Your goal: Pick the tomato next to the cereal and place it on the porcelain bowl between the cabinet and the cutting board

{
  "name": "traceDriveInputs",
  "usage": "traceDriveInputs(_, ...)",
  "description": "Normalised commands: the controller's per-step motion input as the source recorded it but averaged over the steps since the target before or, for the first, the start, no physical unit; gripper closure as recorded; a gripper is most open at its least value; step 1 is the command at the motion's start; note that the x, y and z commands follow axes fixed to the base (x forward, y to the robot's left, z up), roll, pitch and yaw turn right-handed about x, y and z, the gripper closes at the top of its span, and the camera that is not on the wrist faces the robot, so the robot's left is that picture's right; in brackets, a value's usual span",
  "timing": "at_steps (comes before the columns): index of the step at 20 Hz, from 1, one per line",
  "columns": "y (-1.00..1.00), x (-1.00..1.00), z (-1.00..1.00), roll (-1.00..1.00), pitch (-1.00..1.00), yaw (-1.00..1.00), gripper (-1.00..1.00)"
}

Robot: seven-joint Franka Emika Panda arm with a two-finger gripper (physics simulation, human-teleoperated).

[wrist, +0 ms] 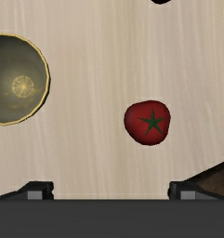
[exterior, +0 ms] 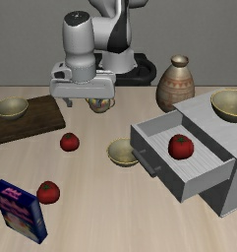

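Gripper point(exterior: 88, 101), fingers spread and empty, hangs at upper centre of the exterior view. The target tomato point(exterior: 48, 192) lies untouched beside the cereal box point(exterior: 20, 209), lower left. The porcelain bowl point(exterior: 122, 152) sits empty between cutting board point(exterior: 41, 118) and cabinet point(exterior: 199, 120). 0 of 2 steps done. A 2nd tomato point(exterior: 69, 142) lies en route, and the open drawer point(exterior: 204, 169) crowds the bowl.

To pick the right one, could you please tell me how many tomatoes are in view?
3 tomatoes: one beside the cereal box, one near the cutting board, one in the open drawer.
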Motion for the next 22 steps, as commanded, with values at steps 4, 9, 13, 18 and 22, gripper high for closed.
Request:
traceDriveInputs(4, 0.0, 1.0, 0.0, 0.0, 0.0, 0.0, -1.0)
traceDriveInputs(9, 0.0, 1.0, 0.0, 0.0, 0.0, 0.0, -1.0)
traceDriveInputs(13, 0.0, 1.0, 0.0, 0.0, 0.0, 0.0, -1.0)
traceDriveInputs(18, -0.4, 0.6, 0.0, 0.0, 0.0, 0.0, -1.0)
traceDriveInputs(22, -1.0, 0.0, 0.0, 0.0, 0.0, 0.0, -1.0)
